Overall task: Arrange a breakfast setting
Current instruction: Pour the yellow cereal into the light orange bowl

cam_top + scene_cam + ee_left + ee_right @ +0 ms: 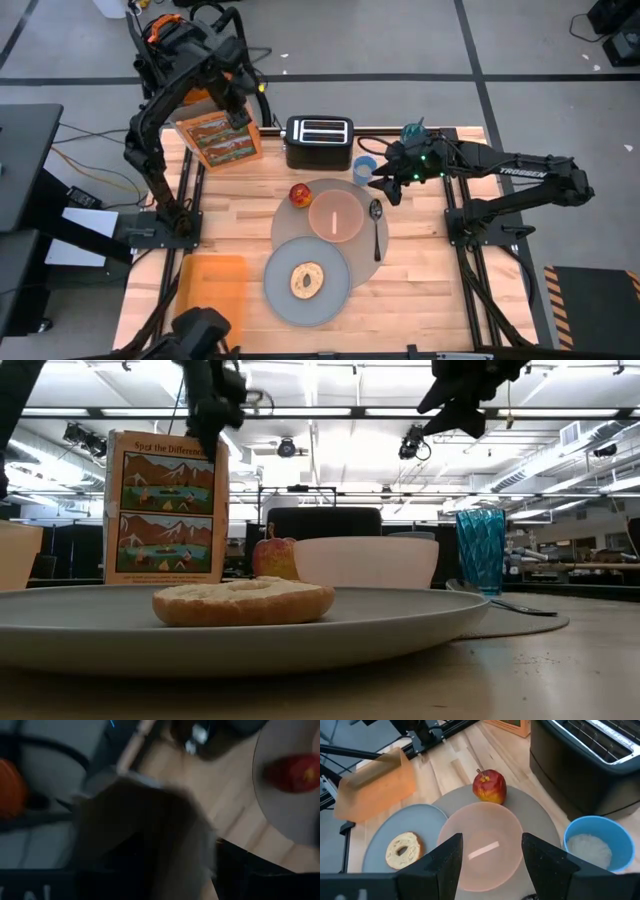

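Key relation: the right gripper (392,188) is hovering with fingers spread, above the table just right of the small blue cup (365,169) and beyond the far end of the dark spoon (376,226), whose long axis is running from the toaster (319,141) side toward the table's near edge.
Nearer arm: the right one is sitting far closer to cup and spoon.
Left gripper (238,108): closing around the top of the cereal box (218,138), left of the toaster.
Taupe mat (380,250): carrying the pink bowl (335,215), the red apple (300,194) and the spoon.
Bowl: appearing empty.
Cup: seemingly holding something pale.
Grey plate (338,290): overlapping the mat's near edge, holding the bagel (306,281).
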Controlling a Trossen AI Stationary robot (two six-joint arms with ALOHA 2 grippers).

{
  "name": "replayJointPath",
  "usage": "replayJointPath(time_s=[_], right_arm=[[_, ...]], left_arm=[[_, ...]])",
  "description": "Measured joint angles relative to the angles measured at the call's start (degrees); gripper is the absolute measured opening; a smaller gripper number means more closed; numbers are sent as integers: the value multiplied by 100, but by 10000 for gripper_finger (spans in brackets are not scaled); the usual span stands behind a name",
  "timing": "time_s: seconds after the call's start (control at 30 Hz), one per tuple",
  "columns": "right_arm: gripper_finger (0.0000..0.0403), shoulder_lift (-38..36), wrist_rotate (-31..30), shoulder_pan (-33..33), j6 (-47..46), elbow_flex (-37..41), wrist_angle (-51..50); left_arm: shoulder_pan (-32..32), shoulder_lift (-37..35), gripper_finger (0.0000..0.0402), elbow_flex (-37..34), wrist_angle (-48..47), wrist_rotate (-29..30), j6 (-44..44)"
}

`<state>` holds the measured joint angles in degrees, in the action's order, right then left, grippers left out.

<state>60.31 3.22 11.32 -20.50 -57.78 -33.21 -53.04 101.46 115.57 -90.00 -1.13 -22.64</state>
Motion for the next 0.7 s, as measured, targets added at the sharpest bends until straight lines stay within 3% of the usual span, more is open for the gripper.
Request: replayJointPath(time_s=[0.13, 0.27, 0.47, 0.7], right_arm=[[210, 0, 119, 126, 130, 0, 27], [210, 0, 131, 203, 329, 0, 167], [209, -43, 136, 227, 612, 0, 760], [194, -331, 267, 226, 1346, 0, 1467]], left_arm=[[86, -70, 191, -713, -5, 13, 81], [244, -101, 145, -980, -3, 68, 108], [422, -102, 16, -611, -7, 202, 122], [546, -604, 6, 159, -11, 208, 428]])
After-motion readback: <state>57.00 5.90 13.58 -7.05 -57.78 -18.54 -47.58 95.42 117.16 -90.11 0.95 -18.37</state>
